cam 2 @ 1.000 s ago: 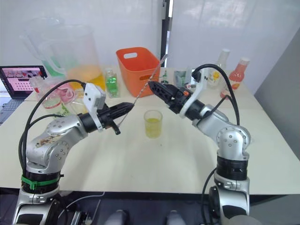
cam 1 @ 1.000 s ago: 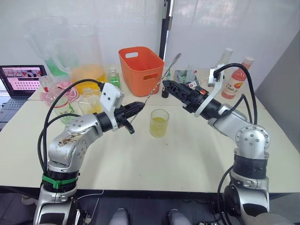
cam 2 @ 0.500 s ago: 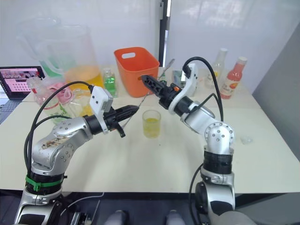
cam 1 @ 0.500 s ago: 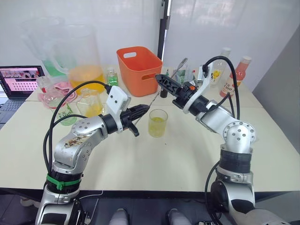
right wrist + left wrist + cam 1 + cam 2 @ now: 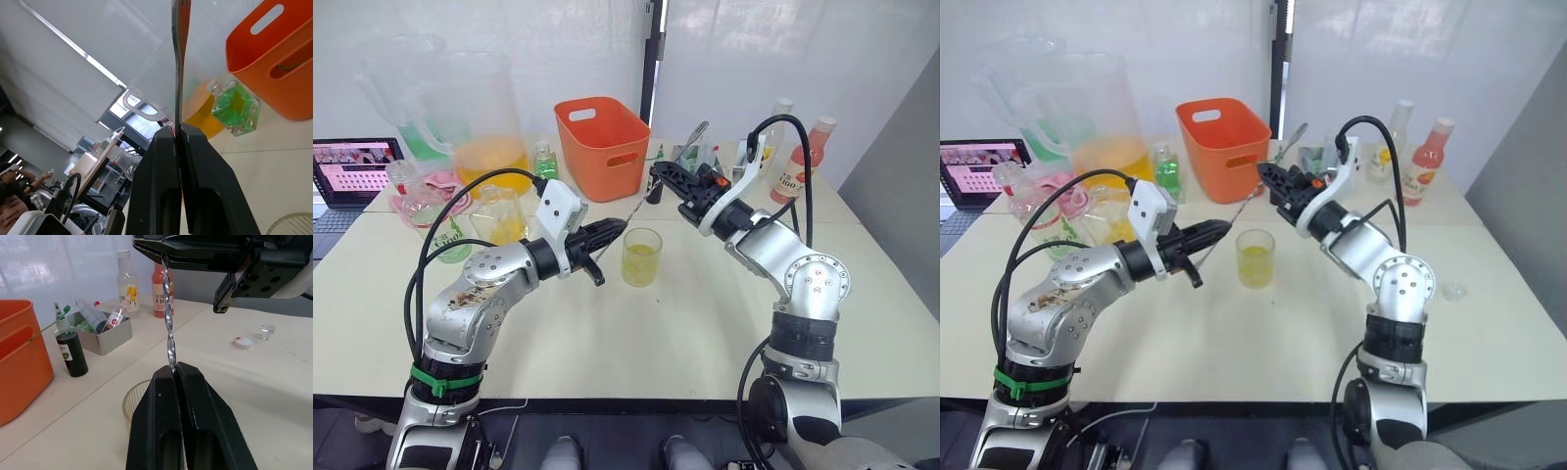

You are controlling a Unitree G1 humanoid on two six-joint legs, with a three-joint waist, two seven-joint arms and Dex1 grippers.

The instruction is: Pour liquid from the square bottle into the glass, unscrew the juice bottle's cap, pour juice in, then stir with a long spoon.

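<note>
Silvery long spoon is slanting above the glass, and we are pinching it in both hands. Left hand is clamping its lower stretch just beside the glass; right hand is clamping higher up, behind the glass.

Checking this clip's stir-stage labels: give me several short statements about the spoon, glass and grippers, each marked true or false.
1. Both grippers are shut on the spoon. True: the left gripper pinches its lower part and the right gripper its upper part.
2. The glass is empty. False: it holds yellow liquid.
3. The glass stands on the table between the two arms. True.
4. The spoon's bowl is dipped in the glass. False: the spoon is held slanting in the air, above and behind the glass.
5. The orange basket sits behind the glass. True.
6. A white cap is on the glass. False: it lies on the table.
</note>
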